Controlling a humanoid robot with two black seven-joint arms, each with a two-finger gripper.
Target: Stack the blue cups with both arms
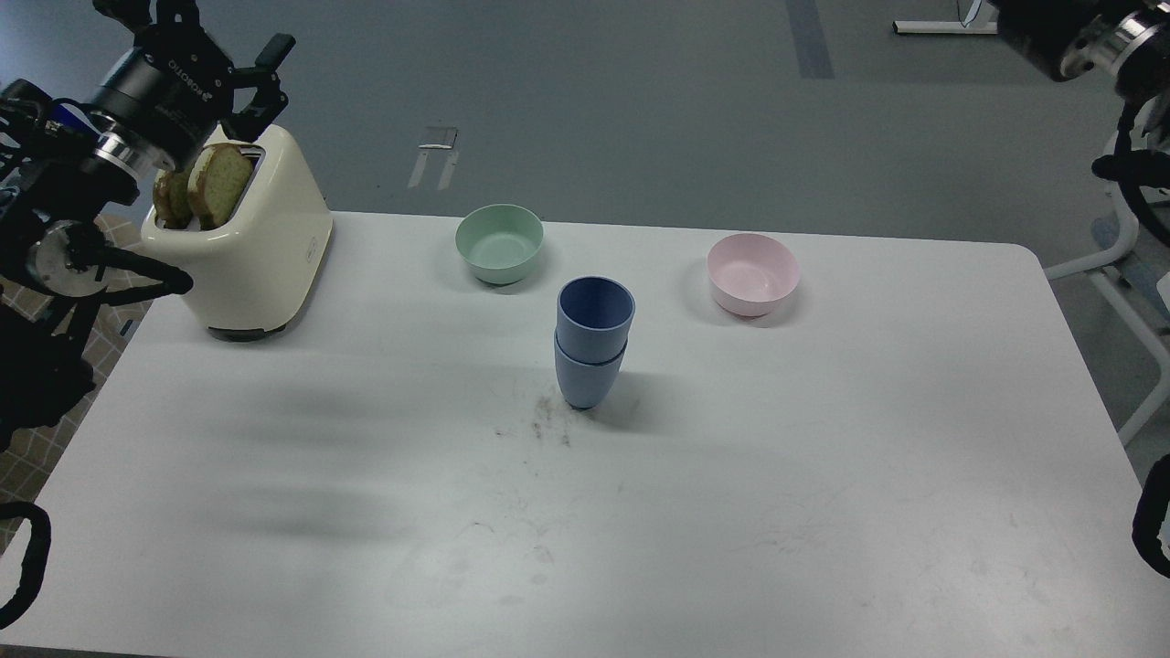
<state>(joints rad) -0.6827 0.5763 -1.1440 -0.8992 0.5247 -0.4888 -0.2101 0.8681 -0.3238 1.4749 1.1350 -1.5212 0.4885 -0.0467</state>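
Observation:
The two blue cups [593,340] stand nested one inside the other, upright, in the middle of the white table [823,457]. Nothing touches them. My left gripper [208,41] is far to the left, raised above the toaster, with its fingers [263,75] spread open and empty. Of my right arm only a wrist section [1069,37] shows in the top right corner. Its gripper is out of view.
A cream toaster [247,247] with two toast slices [206,183] stands at the back left. A mint-green bowl [500,242] sits behind the cups and a pale pink bowl [753,272] to their right. A chair base [1115,274] is off the table's right edge.

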